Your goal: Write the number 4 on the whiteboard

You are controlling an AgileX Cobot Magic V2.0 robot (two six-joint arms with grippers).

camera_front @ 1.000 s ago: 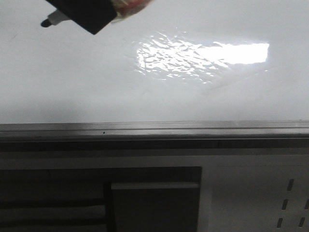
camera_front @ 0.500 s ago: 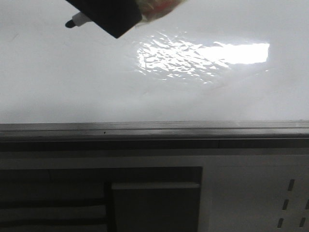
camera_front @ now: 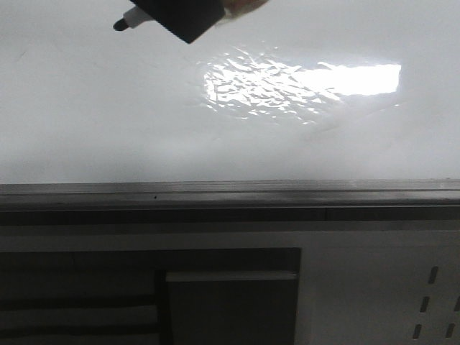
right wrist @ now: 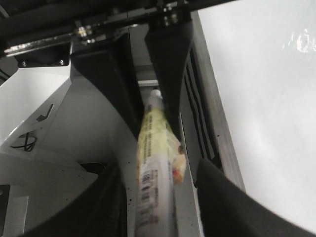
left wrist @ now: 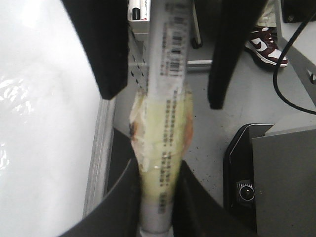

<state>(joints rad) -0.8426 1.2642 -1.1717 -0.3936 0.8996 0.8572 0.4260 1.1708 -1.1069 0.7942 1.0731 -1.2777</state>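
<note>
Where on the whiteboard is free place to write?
The whiteboard is bare nearly everywhere: the wide band between the glare and the grey edge rail, and the left part below the marker. No writing shows yet. No part is occupied; that marker is held in the air.

A lab or workshop space — bare grey floor [left wrist: 232, 98] with a loose black cable [left wrist: 291, 74] trailing across it and a dark equipment case [left wrist: 247, 173]. A large whiteboard [camera_front: 108, 108] lies flat over a white perforated panel [camera_front: 431, 295] — rig furniture, not home fittings.
</note>
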